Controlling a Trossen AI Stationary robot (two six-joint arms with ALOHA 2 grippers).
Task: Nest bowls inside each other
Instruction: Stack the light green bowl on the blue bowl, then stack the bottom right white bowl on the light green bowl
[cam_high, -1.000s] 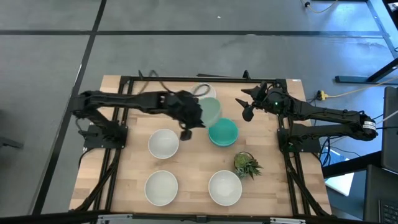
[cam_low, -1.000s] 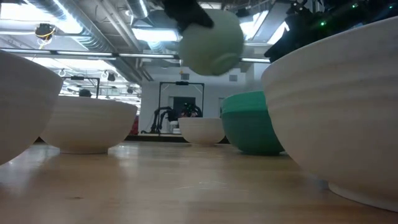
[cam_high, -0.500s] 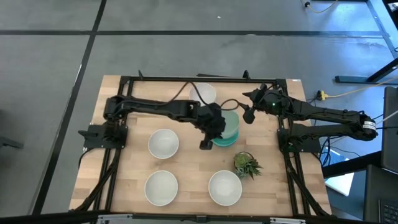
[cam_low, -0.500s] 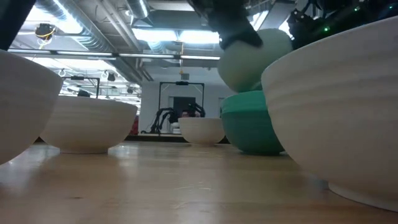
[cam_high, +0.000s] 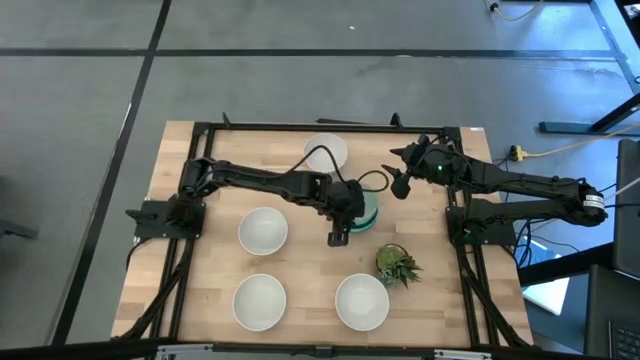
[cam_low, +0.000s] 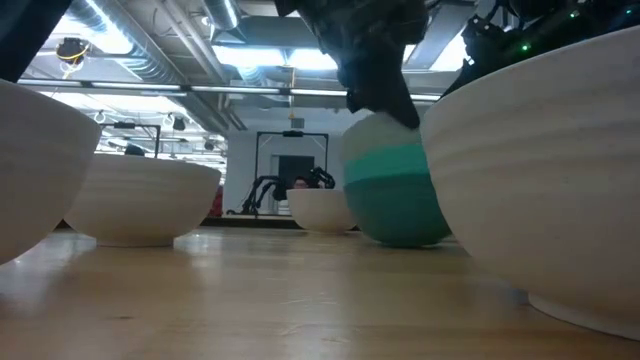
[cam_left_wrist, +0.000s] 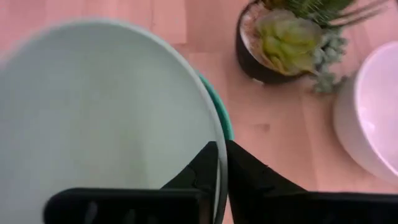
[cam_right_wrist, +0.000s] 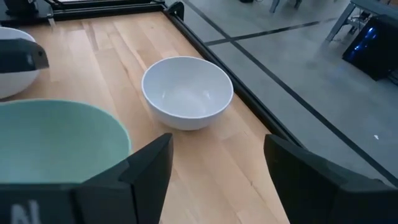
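Note:
My left gripper (cam_high: 348, 212) is shut on a pale mint bowl (cam_left_wrist: 106, 112), which sits inside a bright teal bowl (cam_high: 368, 212) at the table's middle. In the low view only the mint bowl's upper band (cam_low: 385, 130) shows above the teal bowl (cam_low: 395, 205), under my left gripper (cam_low: 375, 75). My right gripper (cam_high: 400, 184) hangs open and empty to the right of the two bowls; its wrist view (cam_right_wrist: 217, 168) looks over the mint bowl (cam_right_wrist: 56, 137). A white bowl (cam_high: 325, 150) stands at the far edge. My left gripper pinches the mint bowl's rim (cam_left_wrist: 219, 134) on the side toward the plant, one finger (cam_left_wrist: 205, 168) inside the bowl and one finger (cam_left_wrist: 249, 180) outside. The fingers come from above, pointing down. The bowl is mouth up, its lower part within the teal bowl.
Three more white bowls stand on the wooden table: one left of the middle (cam_high: 263, 230), two near the front edge (cam_high: 259, 301) (cam_high: 361, 301). A small spiky plant in a dark pot (cam_high: 397, 265) stands just near and right of the teal bowl.
My left gripper has carried the mint bowl from above the table's far middle toward the right and down. The bowl, held high and tipped a second ago, now sits mouth up inside the teal bowl. My right gripper has kept still.

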